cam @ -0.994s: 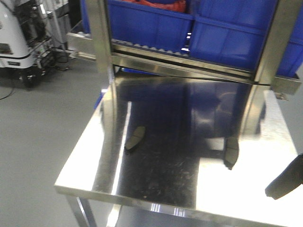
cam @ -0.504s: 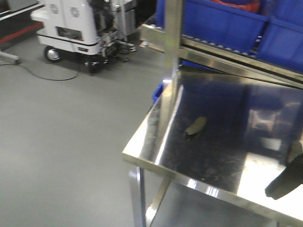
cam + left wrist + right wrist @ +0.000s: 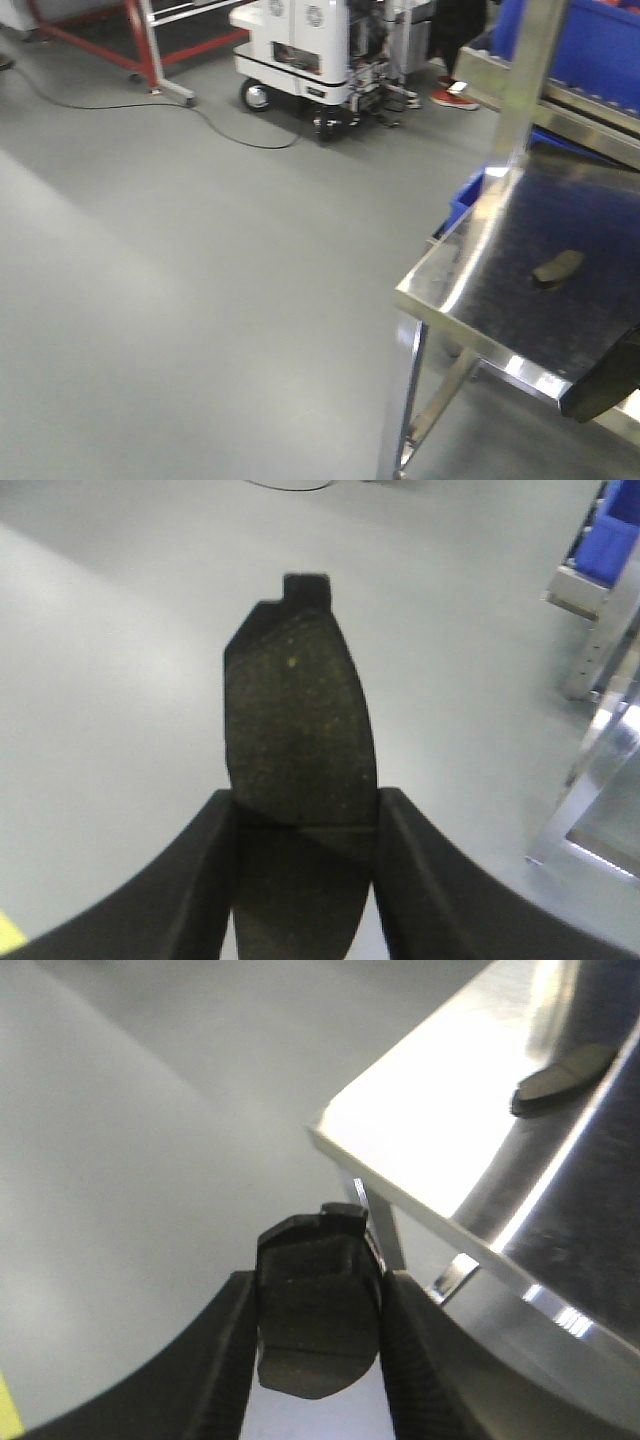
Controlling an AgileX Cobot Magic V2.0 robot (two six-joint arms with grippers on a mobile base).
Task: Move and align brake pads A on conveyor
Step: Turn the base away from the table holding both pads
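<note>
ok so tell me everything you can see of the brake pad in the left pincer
The brake pad is a flat, long, slightly curved slab, dark grey to black, with a gritty speckled face. A small square tab juts from its far end, and a thin line crosses it near the grip. The left pincer clamps its near part between two black fingers, one on each long edge. It sticks out over the grey floor, touching nothing else.

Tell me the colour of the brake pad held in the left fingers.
The brake pad is dark grey-black, finely speckled; left wrist view shows it best.
</note>
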